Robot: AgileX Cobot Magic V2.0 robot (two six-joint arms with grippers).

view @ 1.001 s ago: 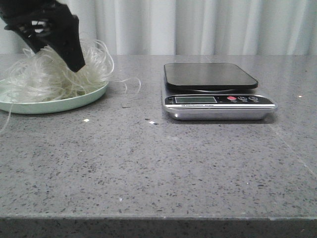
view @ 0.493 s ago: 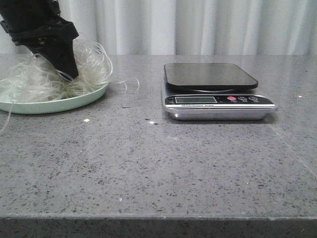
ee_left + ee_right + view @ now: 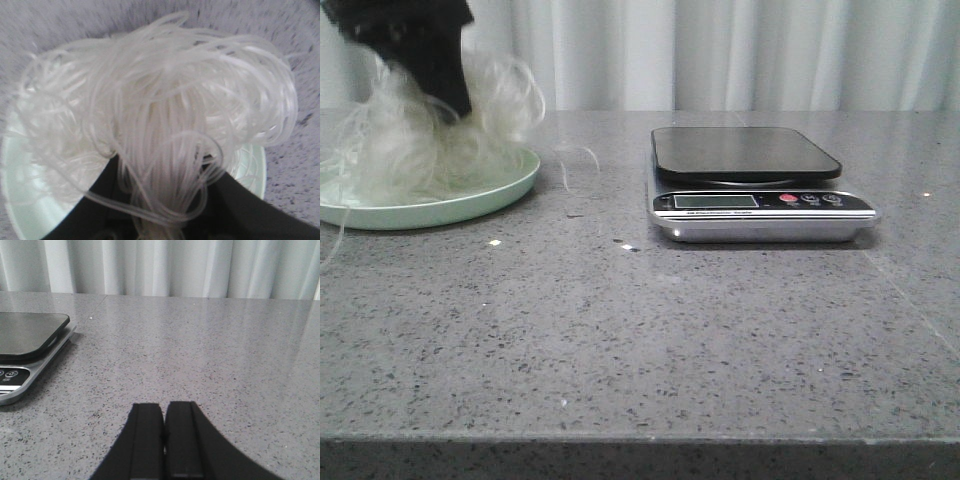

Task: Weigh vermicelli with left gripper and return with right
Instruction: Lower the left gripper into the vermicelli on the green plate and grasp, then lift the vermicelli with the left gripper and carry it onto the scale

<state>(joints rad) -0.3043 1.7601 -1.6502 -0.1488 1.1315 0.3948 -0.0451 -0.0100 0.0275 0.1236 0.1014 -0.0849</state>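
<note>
The vermicelli (image 3: 415, 135) is a fluffy white nest of thin strands, pulled up over the pale green plate (image 3: 470, 203) at the far left. My black left gripper (image 3: 438, 95) is shut on the vermicelli from above. In the left wrist view the strands (image 3: 165, 110) bunch between the black fingers (image 3: 235, 200) above the plate (image 3: 30, 200). The scale (image 3: 760, 205) with its bare black platform (image 3: 745, 150) stands right of centre. My right gripper (image 3: 164, 410) is shut and empty, low over the table to the right of the scale (image 3: 25, 350); it does not show in the front view.
Loose strands (image 3: 575, 160) trail off the plate's right side onto the grey speckled table. Small crumbs (image 3: 495, 242) lie in front of the plate. A white curtain hangs behind the table.
My left gripper has risen from low in the plate, drawing the vermicelli up into a taller bunch. The scale has not moved.
</note>
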